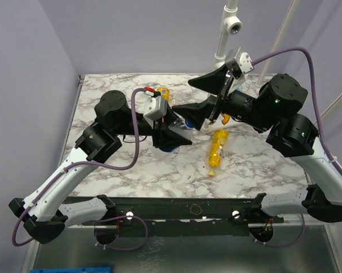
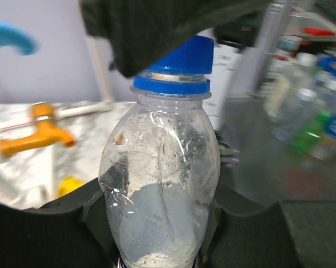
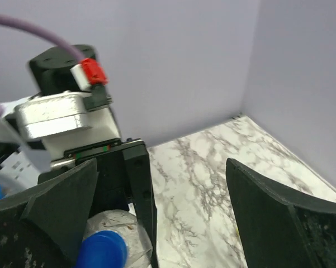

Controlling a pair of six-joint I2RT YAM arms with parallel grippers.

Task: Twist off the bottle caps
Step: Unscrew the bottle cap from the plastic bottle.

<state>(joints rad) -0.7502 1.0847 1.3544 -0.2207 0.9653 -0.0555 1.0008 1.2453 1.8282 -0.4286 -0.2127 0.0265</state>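
My left gripper (image 2: 159, 209) is shut on a clear bottle (image 2: 156, 167), its dark fingers pressed to both sides of the body. The blue cap (image 2: 179, 58) sits on the bottle's neck. My right gripper (image 3: 162, 223) stands wide open beside that cap (image 3: 103, 251), which lies by its left finger (image 3: 61, 206) and not between the jaws. In the top view the right gripper (image 1: 182, 96) spreads above the left gripper (image 1: 172, 136). A yellow-orange bottle (image 1: 217, 149) lies on the marble table (image 1: 262, 165). Another one (image 1: 163, 91) lies behind the left arm.
A yellow cap (image 2: 70, 184) sits on the end of an orange bottle (image 2: 36, 137) lying on its side. A white camera pole (image 1: 227, 31) rises at the back. Purple walls close in the table on the left, back and right.
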